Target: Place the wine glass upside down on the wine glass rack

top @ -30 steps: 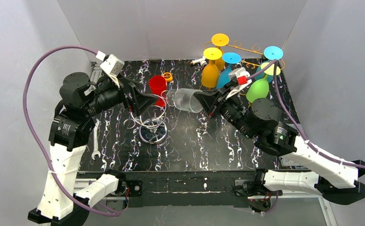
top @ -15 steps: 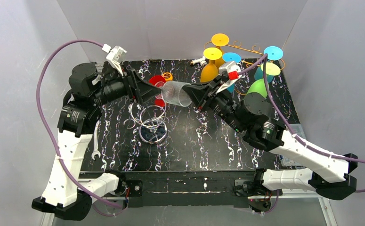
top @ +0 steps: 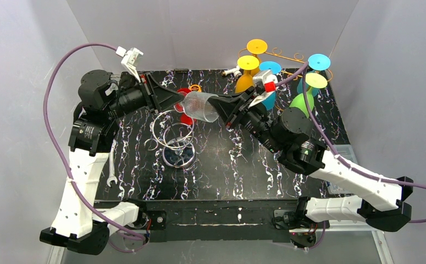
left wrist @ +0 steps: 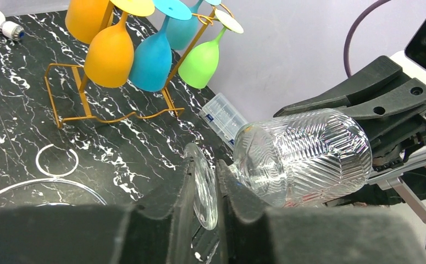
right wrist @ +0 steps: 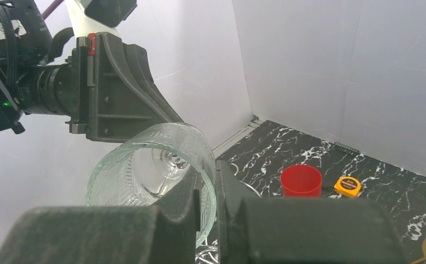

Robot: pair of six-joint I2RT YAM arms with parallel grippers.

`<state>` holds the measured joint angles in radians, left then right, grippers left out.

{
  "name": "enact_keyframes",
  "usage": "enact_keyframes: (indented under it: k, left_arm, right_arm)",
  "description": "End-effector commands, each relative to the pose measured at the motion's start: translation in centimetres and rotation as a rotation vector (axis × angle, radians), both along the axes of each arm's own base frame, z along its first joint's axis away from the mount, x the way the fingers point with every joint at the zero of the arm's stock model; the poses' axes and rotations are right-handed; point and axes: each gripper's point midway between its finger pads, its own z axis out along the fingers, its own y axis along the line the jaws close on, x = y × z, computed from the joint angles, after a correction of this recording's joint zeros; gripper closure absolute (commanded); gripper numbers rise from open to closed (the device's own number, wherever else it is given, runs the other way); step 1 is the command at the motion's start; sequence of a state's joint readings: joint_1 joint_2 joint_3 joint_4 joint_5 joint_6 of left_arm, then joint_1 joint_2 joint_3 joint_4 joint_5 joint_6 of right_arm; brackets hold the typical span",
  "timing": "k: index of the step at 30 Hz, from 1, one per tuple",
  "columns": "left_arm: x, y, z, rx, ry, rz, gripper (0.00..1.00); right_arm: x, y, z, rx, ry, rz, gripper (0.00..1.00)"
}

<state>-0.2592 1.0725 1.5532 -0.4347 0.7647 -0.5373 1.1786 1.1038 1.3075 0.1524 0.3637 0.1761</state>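
Clear ribbed wine glass (top: 202, 107): we see it sideways in mid-air, left of gold wire rack (left wrist: 117, 117) | right gripper (right wrist: 205, 184): pinching its rim | left gripper (left wrist: 202, 184): clamped on its foot

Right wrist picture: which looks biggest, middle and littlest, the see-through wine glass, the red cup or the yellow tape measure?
1. clear ribbed wine glass, biggest, but it is closest to the camera, which helps.
2. red plastic cup.
3. small yellow tape measure, littlest.
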Motion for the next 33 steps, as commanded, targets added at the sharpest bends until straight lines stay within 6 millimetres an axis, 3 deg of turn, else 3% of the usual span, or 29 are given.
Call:
enact_keyframes:
  k: [1,2,5,10,15,18,25,29,33]
  left_arm:
    - [-1.5,-0.1,1.1,-0.005,-0.058,-0.053,0.95]
    - [-1.6,-0.1,1.2,-0.001,-0.069,-0.06,1.0]
    - [-1.7,-0.1,1.3,0.023,-0.119,-0.07,1.0]
    - [0.0,0.5,1.3,0.086,-0.17,-0.013,1.0]
    - [1.9,1.4,1.4,0.17,-0.282,0.058,1.0]
    - [2.6,1.6,1.7,0.187,-0.312,0.075,1.0]
    - [2.5,1.3,2.3,0.175,-0.339,0.055,1.0]
    - [2.2,0.9,2.1,0.179,-0.342,0.016,1.0]
    - [1.2,0.7,2.7,0.181,-0.361,-0.032,1.0]
  right_arm:
    - [-0.8,-1.4,6.0,0.209,-0.08,0.01,0.99]
    - [-0.7,-1.1,5.8,0.202,-0.081,0.009,0.99]
    - [-0.3,-0.5,5.1,0.181,-0.08,-0.004,0.99]
    - [0.7,0.9,3.9,0.143,-0.084,-0.026,0.99]
    - [1.3,2.7,2.7,0.126,-0.055,-0.016,0.78]
    - [1.5,3.3,2.0,0.131,-0.034,-0.012,0.76]
    - [1.5,5.6,-0.9,0.095,0.026,0.045,0.98]
    - [1.5,6.8,-2.9,0.068,0.046,0.069,0.99]
    - [1.3,6.3,-4.1,0.059,0.036,0.064,0.99]
